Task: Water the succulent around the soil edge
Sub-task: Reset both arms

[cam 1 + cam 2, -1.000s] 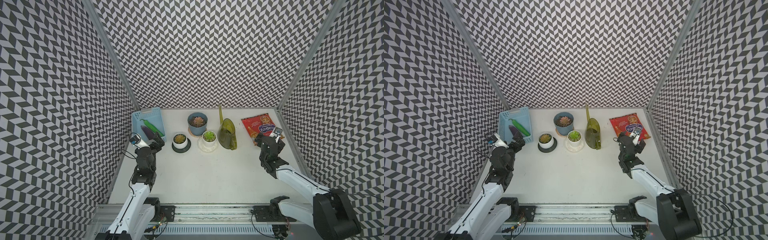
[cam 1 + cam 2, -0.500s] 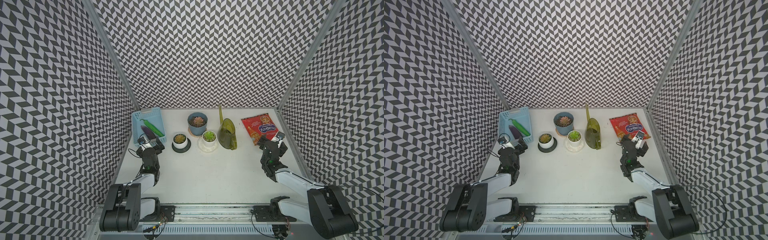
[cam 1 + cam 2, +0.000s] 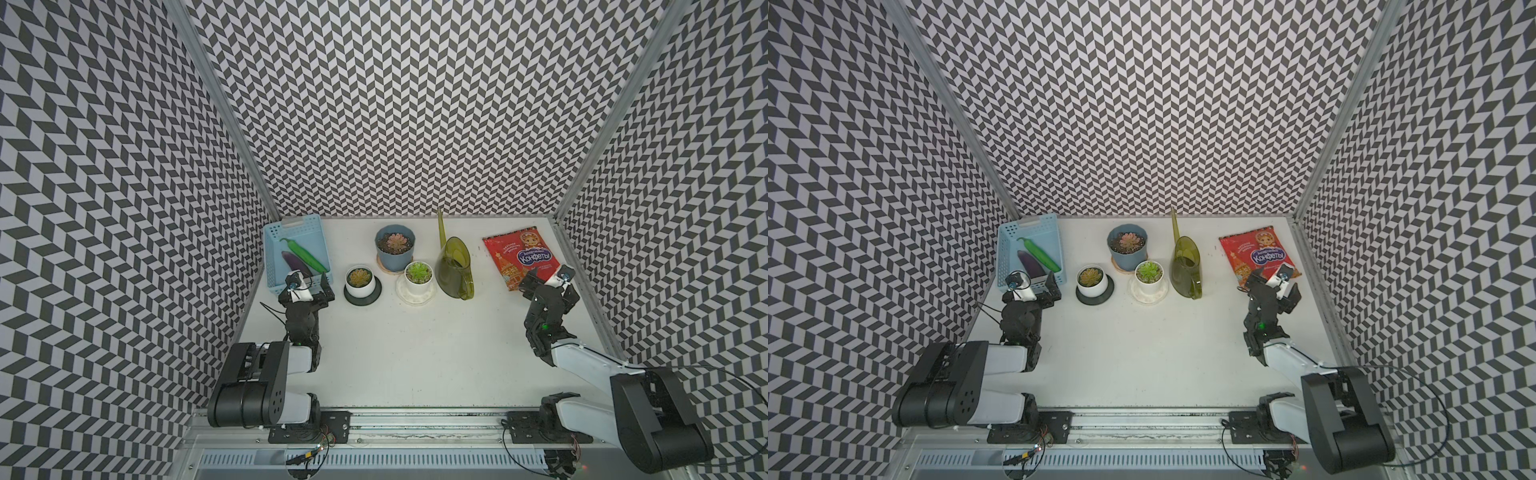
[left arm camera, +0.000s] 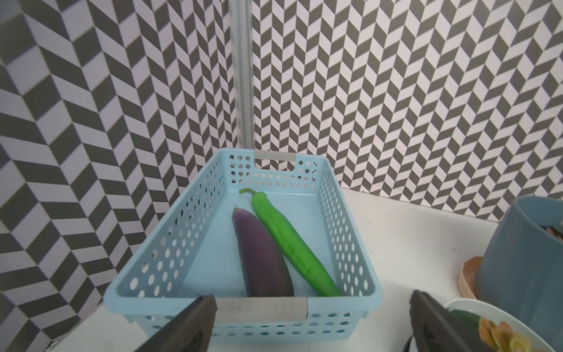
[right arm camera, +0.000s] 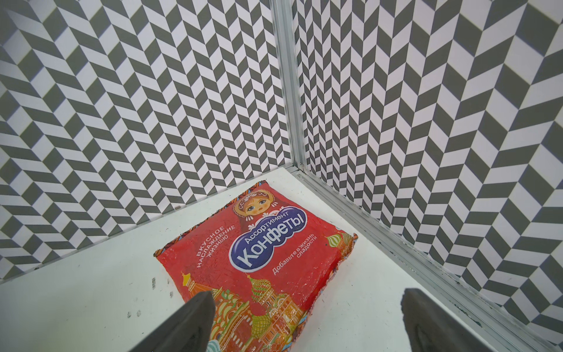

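1. Table: white work surface carrying every item; both grippers were held well above it.
2. Basket: pale blue and perforated, directly ahead of the left gripper, whose jaws stood wide apart and empty. It held an aubergine and a green pepper, neither of which belongs to the task.
3. Candy bag: red, lying flat just ahead of the right gripper, whose jaws were likewise spread and empty. Closing there would probably have caught nothing.
4. Watering can: translucent green, between the two grippers and nearer the right one, on its inner side. The spout pointed away from the grippers and the handle toward them. Any water inside could not be made out. A grip off the slim handle could tip the can.
5. Blue pot: a pink rosette, beyond both grippers.
6. White pots, one on a black saucer and one on a white saucer: each held a succulent, the latter just beside the can. Which plant was meant could not be told. The pots stood close together, so a swinging spout might knock one over, and a steep pour would likely wet the rosette rather than the soil edge.
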Tool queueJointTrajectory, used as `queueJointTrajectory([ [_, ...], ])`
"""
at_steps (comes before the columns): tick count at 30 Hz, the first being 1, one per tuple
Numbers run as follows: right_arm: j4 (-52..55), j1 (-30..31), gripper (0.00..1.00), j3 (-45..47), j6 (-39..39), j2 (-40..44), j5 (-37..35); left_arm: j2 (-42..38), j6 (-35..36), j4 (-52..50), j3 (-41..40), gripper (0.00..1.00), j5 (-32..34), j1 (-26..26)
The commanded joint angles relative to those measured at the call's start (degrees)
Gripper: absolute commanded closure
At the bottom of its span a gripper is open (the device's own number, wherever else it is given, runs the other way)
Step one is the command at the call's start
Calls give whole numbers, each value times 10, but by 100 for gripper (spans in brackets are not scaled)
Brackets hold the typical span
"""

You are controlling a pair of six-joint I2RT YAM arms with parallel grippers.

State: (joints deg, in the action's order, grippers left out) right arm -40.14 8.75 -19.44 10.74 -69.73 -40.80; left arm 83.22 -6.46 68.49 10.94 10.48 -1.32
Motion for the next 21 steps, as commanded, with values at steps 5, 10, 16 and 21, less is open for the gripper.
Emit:
queueJointTrajectory([
  [5,-87,-15,0,25,-26,-4,48,44,20,55,13,0,-33,0],
  [10,-146,-24,0,52,-40,-15,79,53,40,40,29,0,-49,8],
  [16,-202,-44,0,83,-48,-29,141,57,61,9,47,0,-114,4],
  [21,-238,-65,0,84,-47,-61,202,56,62,8,47,0,-113,4],
])
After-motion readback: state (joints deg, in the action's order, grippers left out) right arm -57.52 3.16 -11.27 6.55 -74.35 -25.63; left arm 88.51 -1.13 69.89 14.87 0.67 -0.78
